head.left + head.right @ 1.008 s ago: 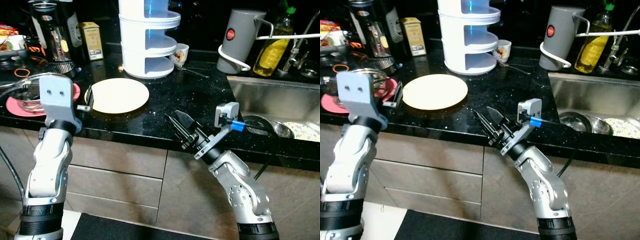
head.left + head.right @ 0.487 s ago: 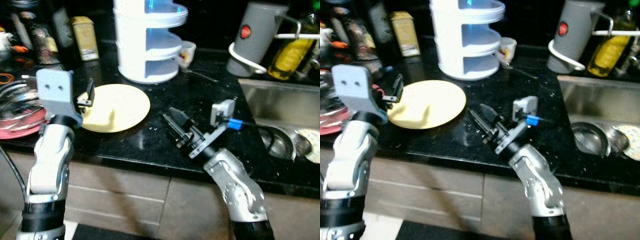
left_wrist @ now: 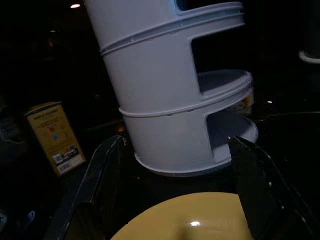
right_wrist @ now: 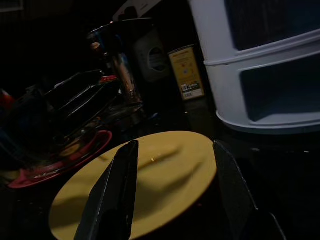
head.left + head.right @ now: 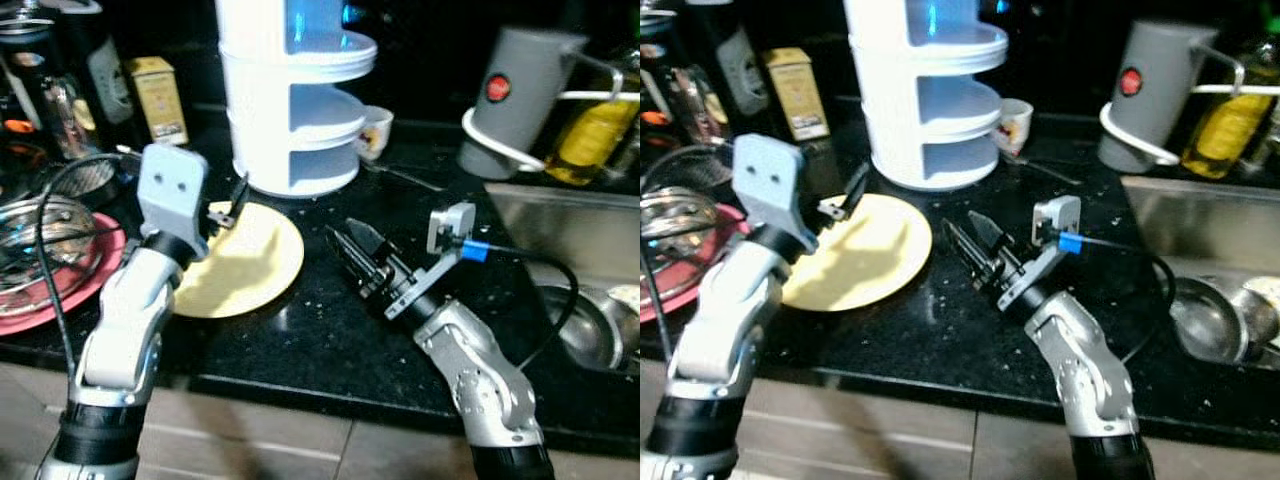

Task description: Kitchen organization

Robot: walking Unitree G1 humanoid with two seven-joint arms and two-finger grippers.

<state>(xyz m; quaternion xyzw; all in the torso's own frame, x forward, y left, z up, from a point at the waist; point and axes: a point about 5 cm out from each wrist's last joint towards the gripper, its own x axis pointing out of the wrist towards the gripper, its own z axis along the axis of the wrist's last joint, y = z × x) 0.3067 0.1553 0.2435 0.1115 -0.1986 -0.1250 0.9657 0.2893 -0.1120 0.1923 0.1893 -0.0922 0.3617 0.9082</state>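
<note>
Where the black speckled table carries it, the yellow plate lies flat toward the near edge, with the left arm's shadow across it. At its 12 o'clock, just beyond the far rim, stands the white tiered organizer, its open shelves facing the robot's right. The left claw hangs over the plate's far-left rim, fingers spread apart with nothing between them; the left wrist view shows both fingers flanking the plate's edge and the organizer's base. At the plate's 3 o'clock, near but not touching, the right claw hovers low over the table, pointing toward the plate, its fingers parted and empty; in the right wrist view they frame the plate. At the plate's 9 o'clock sits a red plate carrying a glass bowl. A small yellow box stands at 11 o'clock, beside dark appliances. Behind the organizer at 1 o'clock is a small white cup, and farther along at 2 o'clock a grey kettle and an oil bottle. A steel sink lies at 3 o'clock, well apart.
</note>
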